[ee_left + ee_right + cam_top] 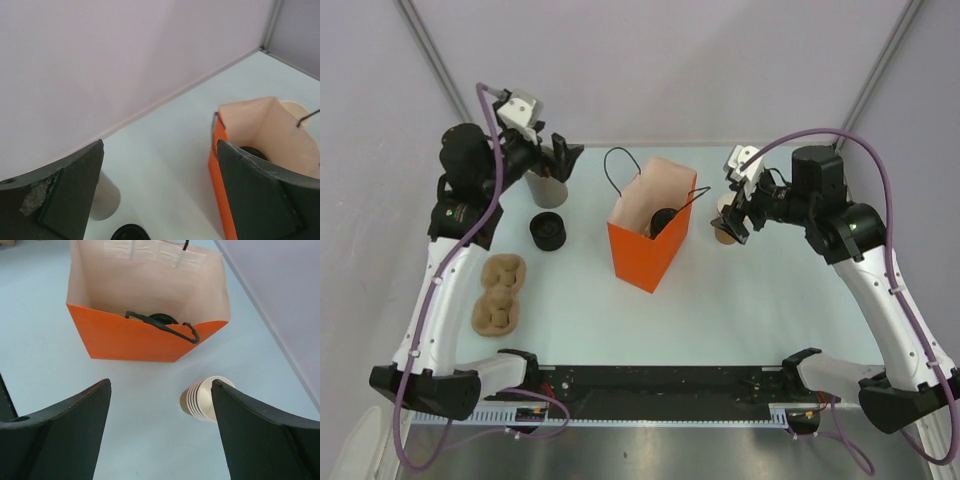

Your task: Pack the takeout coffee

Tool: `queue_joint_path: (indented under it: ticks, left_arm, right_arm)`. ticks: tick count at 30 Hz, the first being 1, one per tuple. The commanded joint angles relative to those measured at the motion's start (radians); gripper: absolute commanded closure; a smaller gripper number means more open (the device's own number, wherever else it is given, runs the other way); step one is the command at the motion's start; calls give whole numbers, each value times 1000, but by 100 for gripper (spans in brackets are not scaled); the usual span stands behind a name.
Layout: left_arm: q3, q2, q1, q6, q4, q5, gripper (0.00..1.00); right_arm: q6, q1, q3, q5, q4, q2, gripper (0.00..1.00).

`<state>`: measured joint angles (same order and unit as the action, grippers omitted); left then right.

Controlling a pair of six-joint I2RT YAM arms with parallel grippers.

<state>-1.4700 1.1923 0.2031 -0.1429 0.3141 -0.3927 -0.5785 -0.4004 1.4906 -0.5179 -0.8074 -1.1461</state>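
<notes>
The takeout coffee sits inside the orange paper bag [642, 255]; only its black lid [662, 218] shows over the bag's rim. The right wrist view looks into the bag [130, 340] from above, with the lid [162, 318] low inside. My left gripper [558, 157] hangs open and empty at the back left, above a pale cup-shaped cylinder [545, 188]. In its own view the left gripper [160, 143] frames the pale cylinder and the black lids low at the left, with the bag [220, 190] at the right. My right gripper [736, 213] is open and empty to the right of the bag, and its wrist view shows the gripper [161, 382] above the table.
A stack of lidless tan cups [206, 399] stands by the right finger, also visible from above [724, 232]. A stack of black lids [548, 231] and a tan pulp cup carrier [498, 292] lie left of the bag. The bag's black handles [190, 335] droop over its rim.
</notes>
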Motion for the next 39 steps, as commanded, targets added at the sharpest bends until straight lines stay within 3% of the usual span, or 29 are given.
queue_joint_path:
  ticks: [1,7,13,29,39]
  left_arm:
    - [-4,-45,-108,23,-3,-35,0]
    - [77,-59,-261,66,-47,-98,0]
    - [108,-37,-315,78,-59,-136,1]
    - [129,-13,-321,71,-63,-101,1]
    - [119,55,-321,35,-113,1,0]
  right_arm:
    - [11,29,-27,-11,137,71,14]
    - [52,87,-101,15,235,114,13]
    - [108,141,-174,62,326,135,13]
    - [206,204,-326,320,531,161,13]
    - [212,219,-351,299,537,157,14]
